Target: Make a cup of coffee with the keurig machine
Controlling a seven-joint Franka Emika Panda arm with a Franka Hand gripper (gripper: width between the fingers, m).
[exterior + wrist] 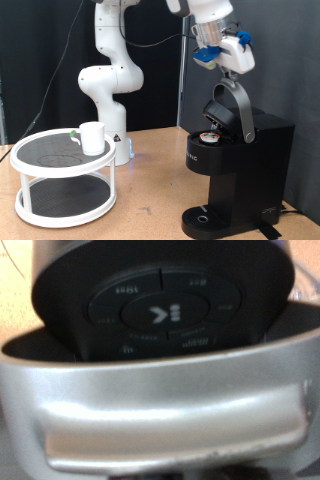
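Standing on the wooden table (pixel 150 200), the white robot arm (pixel 108 75) rose at the back and reached across the exterior view's top, ending in the gripper (pixel 226 72) high on the exterior view's right. That gripper sat directly above the raised lid (pixel 228 108) of the keurig machine (pixel 235 170), close to the lid's upper end or touching it; contact could not be confirmed. Its fingers were closed.

The black machine occupied the exterior view's lower right, its lid tilted up and open, exposing the chamber where a small pod (pixel 209 136) with a tan top rested. In the wrist view the frame was filled by the machine's round control panel (pixel 160 310) and the silver handle (pixel 165 415) of the lid, seen very close and blurred.

A white 2-tier round rack (pixel 60 180) stood at the exterior view's lower left, well apart from the machine. The cup (pixel 92 137), a plain white mug, sat upright on the rack's upper shelf near its right edge, away from the machine's round drip base (pixel 208 218).
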